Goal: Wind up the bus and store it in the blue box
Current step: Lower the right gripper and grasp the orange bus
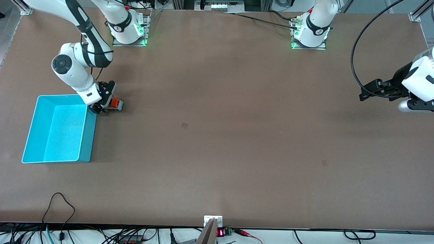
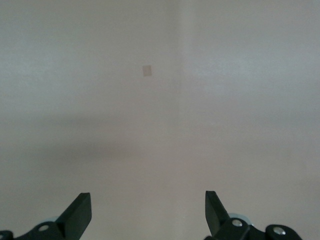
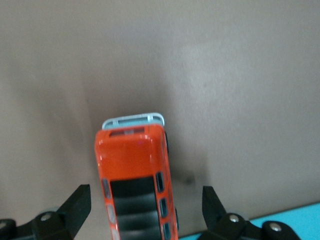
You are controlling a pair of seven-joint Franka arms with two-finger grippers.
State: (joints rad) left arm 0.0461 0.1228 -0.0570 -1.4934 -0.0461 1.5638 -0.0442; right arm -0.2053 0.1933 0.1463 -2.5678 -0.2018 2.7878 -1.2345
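From the front view, one blue box (image 1: 57, 132) sits on the table (image 1: 217, 135) toward the right arm's end, and nothing lies inside it. One bus (image 1: 116, 104) stands on the table just beside the box's corner that is farther from the front camera, outside the box. The right gripper (image 1: 103, 107) is down at the bus, its fingers to either side of the toy. The left gripper (image 1: 368, 91) hangs over the table at the left arm's end, well apart from both things, and that arm is moving. In the left wrist view, the left gripper (image 2: 148, 212) has its jaws spread wide with only bare table between them. In the right wrist view, the right gripper (image 3: 146, 207) shows its jaws released, each standing clear of the bus (image 3: 136, 180) that sits between them, and a corner of the box (image 3: 280, 222) shows just outside one jaw.
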